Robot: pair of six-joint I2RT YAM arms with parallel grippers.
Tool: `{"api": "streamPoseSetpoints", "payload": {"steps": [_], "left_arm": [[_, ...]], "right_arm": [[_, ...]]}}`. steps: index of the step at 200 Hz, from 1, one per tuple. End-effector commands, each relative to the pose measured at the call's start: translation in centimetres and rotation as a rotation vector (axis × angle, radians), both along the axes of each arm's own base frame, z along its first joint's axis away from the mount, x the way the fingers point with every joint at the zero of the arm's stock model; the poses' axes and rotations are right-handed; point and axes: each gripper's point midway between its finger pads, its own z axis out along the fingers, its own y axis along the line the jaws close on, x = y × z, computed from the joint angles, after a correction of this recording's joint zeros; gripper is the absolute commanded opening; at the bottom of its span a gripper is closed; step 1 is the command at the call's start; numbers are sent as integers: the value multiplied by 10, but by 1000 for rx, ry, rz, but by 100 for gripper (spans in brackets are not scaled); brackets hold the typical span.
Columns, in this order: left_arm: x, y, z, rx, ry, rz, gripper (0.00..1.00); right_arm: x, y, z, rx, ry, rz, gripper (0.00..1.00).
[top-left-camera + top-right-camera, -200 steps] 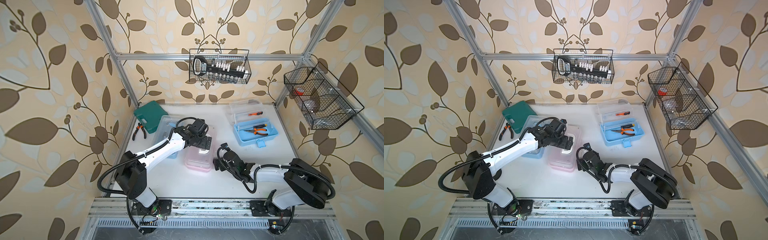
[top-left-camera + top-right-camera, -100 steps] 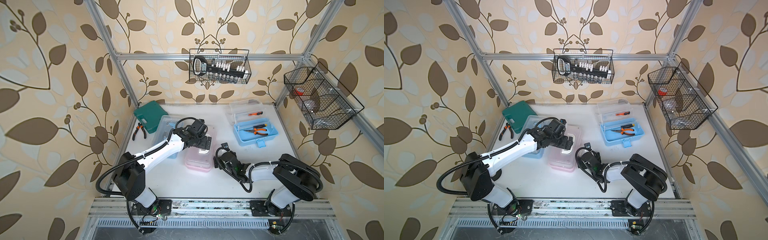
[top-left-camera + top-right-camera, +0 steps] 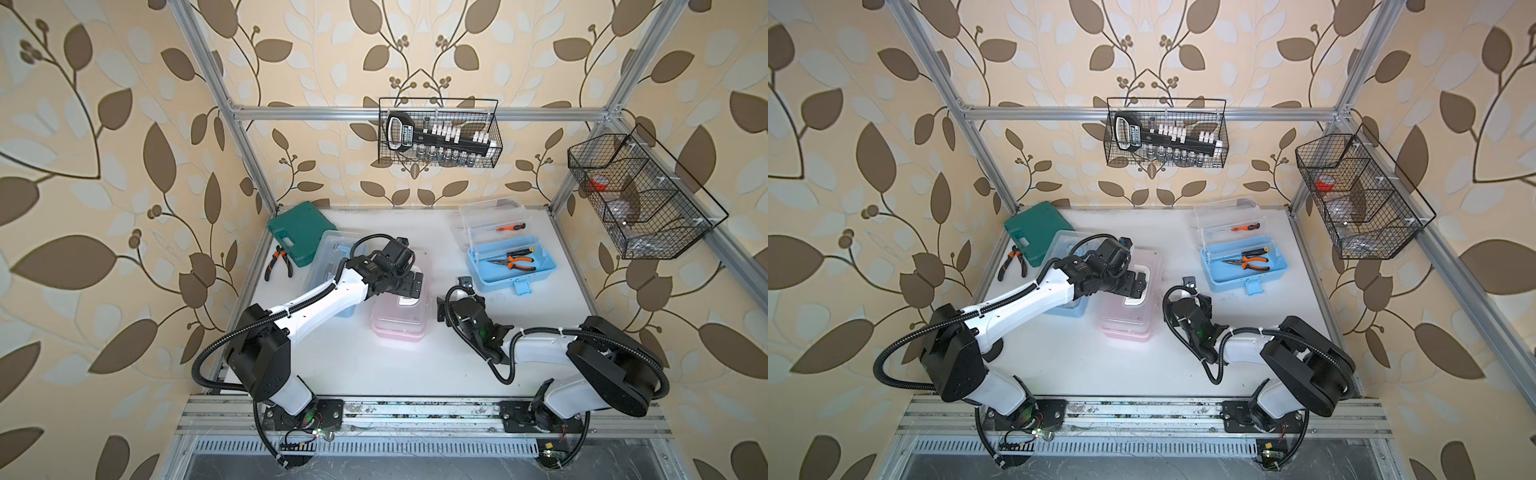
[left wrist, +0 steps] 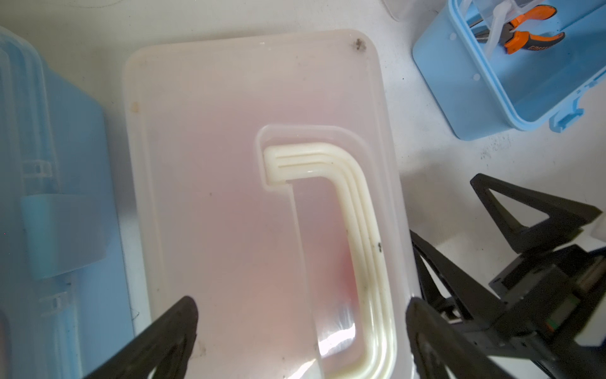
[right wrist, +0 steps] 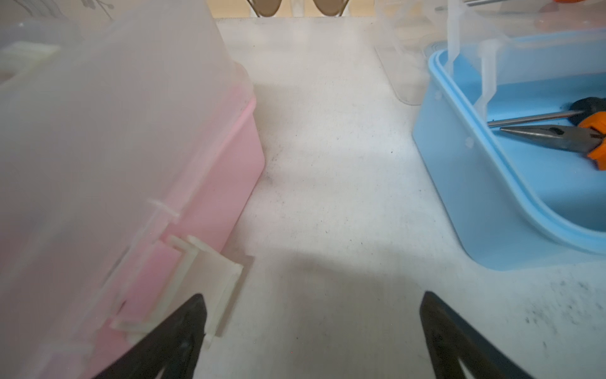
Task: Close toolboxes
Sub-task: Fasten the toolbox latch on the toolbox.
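Observation:
The pink toolbox [image 3: 398, 325] lies mid-table with its clear lid down and white handle [image 4: 357, 210] flat on top. My left gripper [image 4: 301, 305] hovers open just over that lid [image 3: 409, 286]. Beside the box's right side sits my right gripper [image 5: 311, 297], open and empty; one finger is at the white latch [image 5: 210, 282], which sticks out from the side. A light-blue toolbox [image 3: 511, 270] at the back right stands open, with pliers and a screwdriver inside. Another light-blue toolbox [image 3: 332, 257] lies under my left arm, its clear lid over the base.
A dark green case [image 3: 295, 232] and loose pliers [image 3: 278, 266] lie at the back left. Wire baskets hang on the back wall [image 3: 440, 137] and the right frame [image 3: 636, 195]. The open toolbox's raised lid [image 3: 490, 216] stands near the back wall.
The right arm's elbow swung inward and back out while its gripper stayed beside the pink toolbox. The left gripper stayed still over the lid. Both stayed open.

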Motion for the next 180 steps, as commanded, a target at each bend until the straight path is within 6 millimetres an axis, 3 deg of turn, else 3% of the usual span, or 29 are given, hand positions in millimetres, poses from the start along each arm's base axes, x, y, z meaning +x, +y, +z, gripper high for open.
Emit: {"api": "streamPoseSetpoints", "payload": {"steps": [1,49,78,142,180], "left_arm": [[-36,16,-48,80,204,2,99],[-35,15,-48,75,204,-1,99],[-35,14,-50,76,206,-5,99],[-35,11,-54,74,216,-15,99],[-35,13,-55,86,220,-14,99]], "right_arm": [[-2,0,0,0,-4,21,98],[-23,17,-24,29,39,175,99],[-30,27,-23,24,10,244,99],[-22,46,-23,-1,-66,288,99],[-10,42,-23,-5,-123,217,99]]}}
